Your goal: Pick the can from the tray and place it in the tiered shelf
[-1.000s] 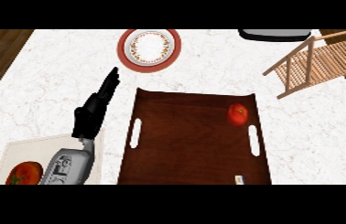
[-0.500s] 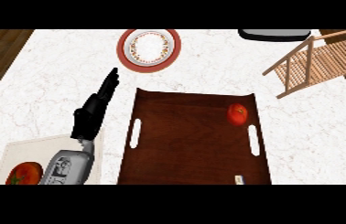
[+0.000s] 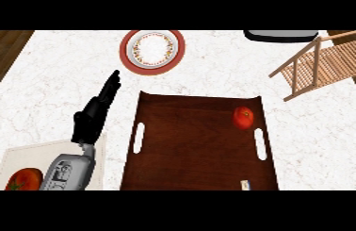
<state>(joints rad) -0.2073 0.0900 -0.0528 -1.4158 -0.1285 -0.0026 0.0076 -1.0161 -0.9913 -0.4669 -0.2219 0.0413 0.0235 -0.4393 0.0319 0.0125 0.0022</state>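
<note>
**Logging counter state: left hand flat beside tray, nothing held**

Looking steeply down from the head view. My black left hand (image 3: 97, 113) lies on the white marbled counter (image 3: 62, 70), just left of the dark brown wooden tray (image 3: 198, 154). Its fingers are stretched straight, pointing away from me, with nothing in them. It does not touch the tray. My right hand does not show.

Task item: the larger object on the tray is a small red rounded object (image 3: 243, 118). It is glossy, with a darker spot at its top, and reads more like a tomato than a can. It sits at the tray's far right, just above the right handle slot, well apart from my hand.

Counts:
- tray: one, with two pale handle slots, one each at the left and right
- small pale tag (image 3: 245, 184) at the tray's near edge: one
- slatted light wooden tiered shelf (image 3: 321, 65): one, at the upper right, tilted in view
- round red-rimmed plate with patterned white centre (image 3: 153, 49): one, beyond my hand
- dark flat object (image 3: 281, 35) at the top edge: one, cut off
- cream placemat: one, lower left, with one red tomato (image 3: 24, 180) on it beside my grey forearm (image 3: 66, 173)
</note>
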